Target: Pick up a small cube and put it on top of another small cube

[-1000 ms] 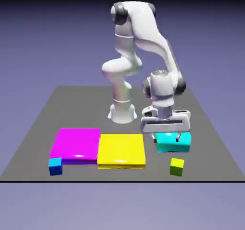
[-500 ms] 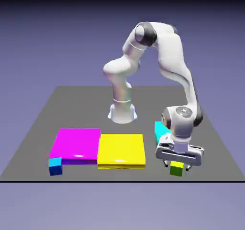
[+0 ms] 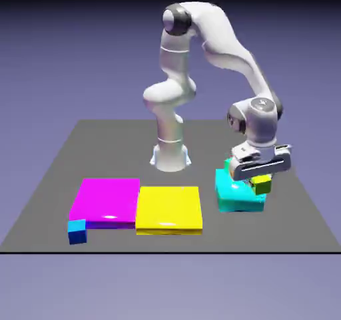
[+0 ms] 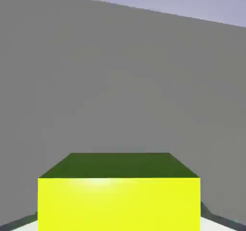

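We see the gripper [image 3: 261, 179] clamped on the small lime cube [image 3: 262, 184], holding it off the grey table [image 3: 60, 172], above the right part of the cyan slab [image 3: 234, 193]. In the hand view the lime cube [image 4: 118, 196] fills the bottom between the fingertips. A magenta slab [image 3: 106, 200], a yellow slab [image 3: 169, 207] and a small blue cube [image 3: 77, 231] lie to the left.

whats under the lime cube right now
The lime cube, shut in the gripper, hangs over the cyan slab's right edge. Whether they touch cannot be seen.
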Tool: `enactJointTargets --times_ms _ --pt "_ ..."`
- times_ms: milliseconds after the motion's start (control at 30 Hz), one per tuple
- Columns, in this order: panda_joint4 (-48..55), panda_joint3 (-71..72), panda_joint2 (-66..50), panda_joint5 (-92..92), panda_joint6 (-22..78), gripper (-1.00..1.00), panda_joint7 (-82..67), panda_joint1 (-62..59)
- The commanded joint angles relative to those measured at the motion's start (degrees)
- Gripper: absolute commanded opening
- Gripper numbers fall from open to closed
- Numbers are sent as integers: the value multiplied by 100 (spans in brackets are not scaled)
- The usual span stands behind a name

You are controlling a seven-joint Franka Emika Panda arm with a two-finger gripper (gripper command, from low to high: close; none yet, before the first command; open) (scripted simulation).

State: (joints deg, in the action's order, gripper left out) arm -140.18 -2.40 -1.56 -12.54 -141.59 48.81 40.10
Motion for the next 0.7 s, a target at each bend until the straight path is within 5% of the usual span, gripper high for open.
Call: enactJointTargets --times_ms 0,300,567,600,667 --pt "-110 183 199 57 71 -100 -240 -134" --pt "-1102 1902 1992 462 708 -100 -2483 -1125" --pt "-1433 2004 1023 709 -576 -100 -2308 -1173" --pt "-1433 2004 1023 709 -576 100 -2308 -1173" --pt "-1372 1988 1213 662 -327 100 -2347 -1165"
